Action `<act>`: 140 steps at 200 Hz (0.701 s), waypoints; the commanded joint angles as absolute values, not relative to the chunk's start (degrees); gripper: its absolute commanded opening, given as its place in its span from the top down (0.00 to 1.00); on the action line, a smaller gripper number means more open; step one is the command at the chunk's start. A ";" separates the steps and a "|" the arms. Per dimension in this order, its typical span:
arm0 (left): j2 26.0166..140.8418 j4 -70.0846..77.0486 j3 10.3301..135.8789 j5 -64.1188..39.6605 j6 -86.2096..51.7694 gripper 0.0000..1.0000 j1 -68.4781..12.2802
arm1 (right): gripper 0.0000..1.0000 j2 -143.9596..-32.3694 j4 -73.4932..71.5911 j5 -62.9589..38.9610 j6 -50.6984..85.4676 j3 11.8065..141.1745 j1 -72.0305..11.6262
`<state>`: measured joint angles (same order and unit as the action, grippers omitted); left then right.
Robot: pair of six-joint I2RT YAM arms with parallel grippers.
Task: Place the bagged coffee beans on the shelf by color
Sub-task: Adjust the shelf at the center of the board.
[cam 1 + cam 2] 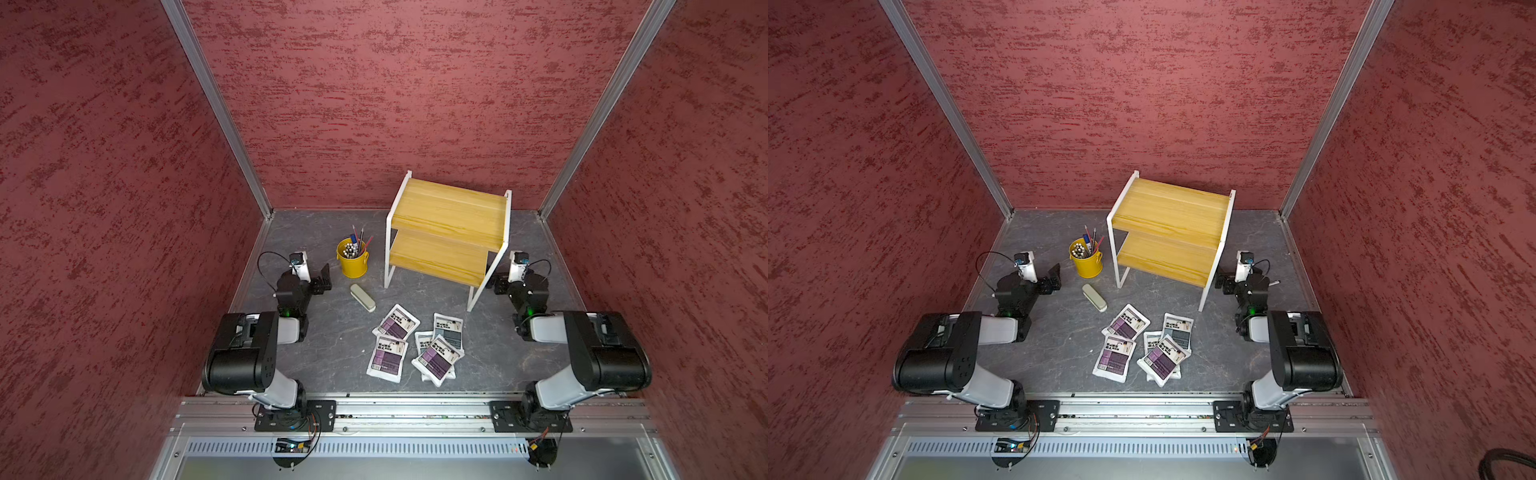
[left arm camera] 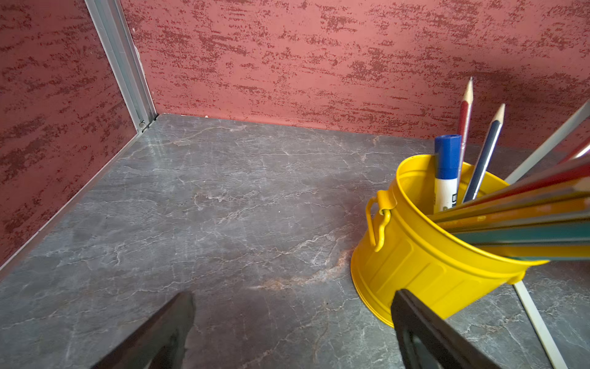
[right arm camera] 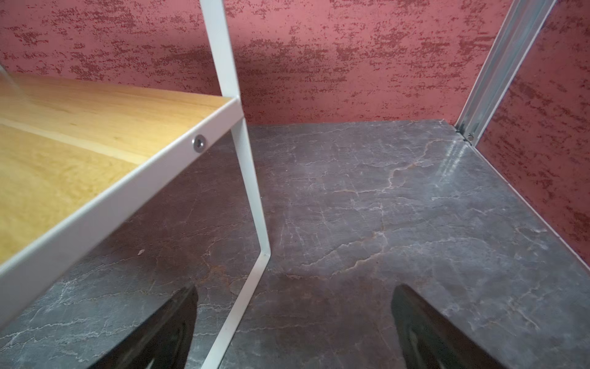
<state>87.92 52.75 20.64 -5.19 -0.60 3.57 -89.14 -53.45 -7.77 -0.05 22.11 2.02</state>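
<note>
Black lettering on the bagged coffee beans [image 1: 386,359] is too small to read. The marker [image 2: 446,169] bears print (half hidden), illegible too.

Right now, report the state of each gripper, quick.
Left gripper: open, empty, beside the yellow pen bucket.
Right gripper: open, empty, beside the shelf.
</note>
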 commanded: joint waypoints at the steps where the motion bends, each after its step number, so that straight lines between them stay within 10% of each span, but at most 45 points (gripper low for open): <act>1: 87.91 53.70 20.65 -4.66 -0.88 0.00 3.83 | 0.02 -88.75 -53.09 -8.61 -0.58 21.91 1.75; 140: 88.08 52.04 21.55 -2.66 -0.03 0.00 2.69 | 0.02 -88.77 -53.03 -8.45 -0.44 21.96 1.81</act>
